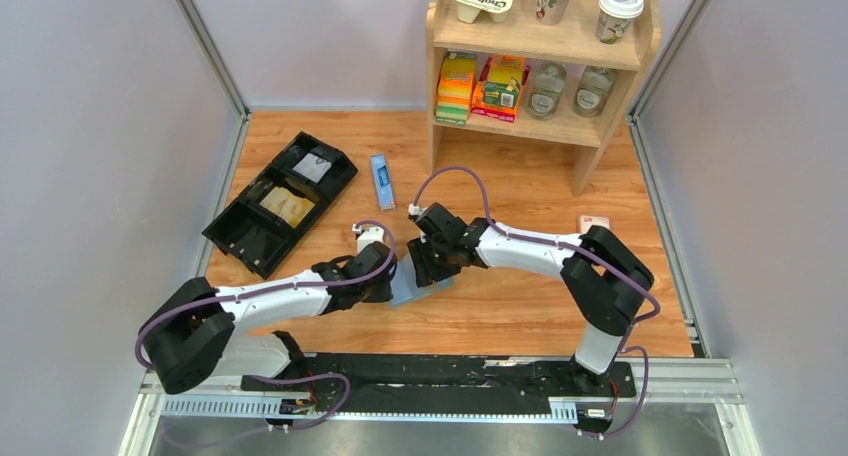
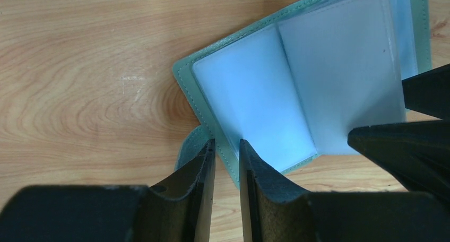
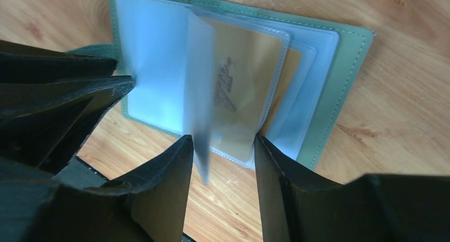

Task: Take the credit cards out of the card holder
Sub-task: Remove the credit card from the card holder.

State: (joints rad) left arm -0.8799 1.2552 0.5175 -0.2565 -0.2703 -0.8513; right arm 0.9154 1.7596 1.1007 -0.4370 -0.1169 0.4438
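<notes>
Black left tool [image 2: 225, 144] is nearly shut, pinching the card holder [image 2: 249, 93] by its near edge. The right tool [image 3: 223, 137] is half open around a loose clear page [image 3: 199, 93], holding nothing. The card holder lies open in the middle of the surface [image 2: 79, 93]. Grab the gold credit card [image 3: 241, 93] by its edge, not the page.

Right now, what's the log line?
card holder open | left hand astride its edge | right hand open around page | card inside
</notes>
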